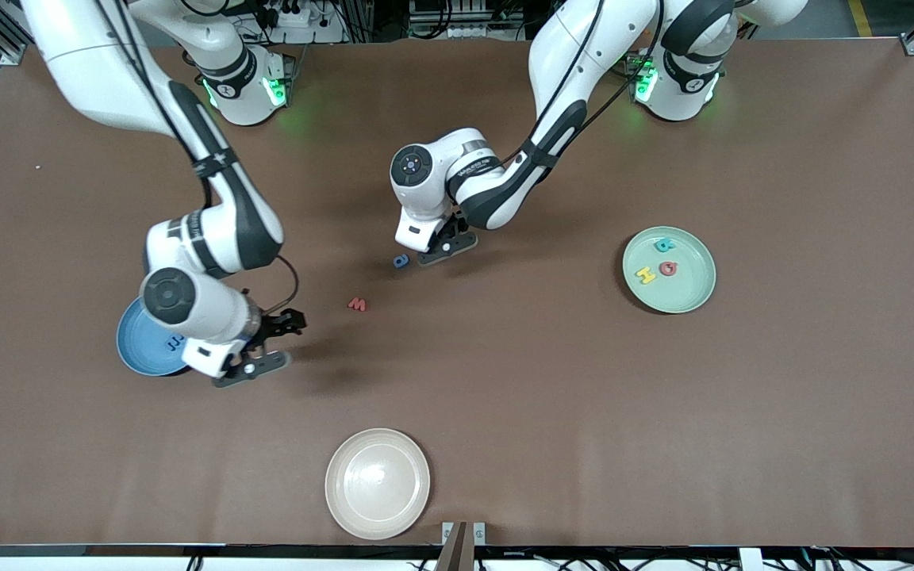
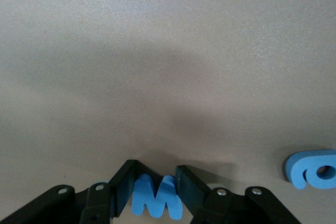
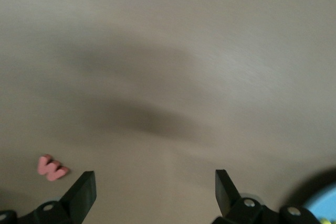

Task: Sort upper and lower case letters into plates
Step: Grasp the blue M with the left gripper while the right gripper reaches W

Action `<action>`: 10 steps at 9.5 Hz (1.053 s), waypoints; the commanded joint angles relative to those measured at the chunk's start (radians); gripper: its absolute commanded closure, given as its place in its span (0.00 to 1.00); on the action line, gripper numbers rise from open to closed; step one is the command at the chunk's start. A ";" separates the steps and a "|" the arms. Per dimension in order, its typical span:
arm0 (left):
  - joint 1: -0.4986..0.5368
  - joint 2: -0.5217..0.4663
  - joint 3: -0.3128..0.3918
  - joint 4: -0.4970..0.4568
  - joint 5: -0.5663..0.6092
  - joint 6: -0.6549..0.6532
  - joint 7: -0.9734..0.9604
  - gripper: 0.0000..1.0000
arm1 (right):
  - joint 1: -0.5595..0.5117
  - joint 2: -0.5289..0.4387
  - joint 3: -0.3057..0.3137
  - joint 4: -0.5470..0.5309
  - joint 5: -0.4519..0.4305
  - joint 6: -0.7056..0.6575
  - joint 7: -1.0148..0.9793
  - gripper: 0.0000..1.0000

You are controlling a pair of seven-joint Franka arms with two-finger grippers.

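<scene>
We had the left gripper (image 2: 156, 192) down at the table's middle, its jaws narrowed around a blue M (image 2: 156, 201) standing between them. The mint green plate (image 1: 703, 297) lay toward the left arm's end, so that arm was nearer. The right gripper (image 3: 155, 190) hung wide and empty beside the blue plate (image 1: 133, 354), the red letter (image 1: 357, 304) near it.

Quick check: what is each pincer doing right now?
Left pincer: part open around the blue letter M, at the table.
Right pincer: open, empty, beside the blue plate.
</scene>
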 commanded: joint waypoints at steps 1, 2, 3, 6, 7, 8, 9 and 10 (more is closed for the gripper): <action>0.022 -0.004 0.007 -0.017 -0.009 0.010 0.021 0.66 | 0.031 -0.002 -0.004 -0.023 0.004 0.026 -0.198 0.00; 0.040 -0.007 0.005 -0.014 -0.009 -0.008 0.050 0.66 | 0.035 -0.019 -0.002 -0.071 0.004 0.056 -0.273 0.00; 0.055 -0.019 0.004 -0.014 -0.010 -0.033 0.073 0.66 | 0.065 -0.045 -0.002 -0.136 0.004 0.122 -0.298 0.00; 0.068 -0.032 0.002 -0.013 -0.010 -0.071 0.099 0.66 | 0.179 -0.033 -0.004 -0.160 -0.091 0.188 -0.303 0.00; 0.069 -0.033 0.001 -0.011 -0.010 -0.071 0.099 0.66 | 0.211 -0.029 -0.005 -0.175 -0.123 0.194 -0.300 0.00; 0.087 -0.051 0.001 -0.010 -0.010 -0.100 0.120 0.66 | 0.222 -0.029 -0.005 -0.186 -0.168 0.195 -0.294 0.00; 0.113 -0.061 -0.017 -0.005 -0.015 -0.140 0.169 0.66 | 0.216 -0.023 -0.005 -0.191 -0.186 0.199 -0.297 0.00; 0.140 -0.079 -0.025 -0.005 -0.029 -0.164 0.199 0.66 | 0.216 -0.008 -0.005 -0.191 -0.189 0.220 -0.302 0.00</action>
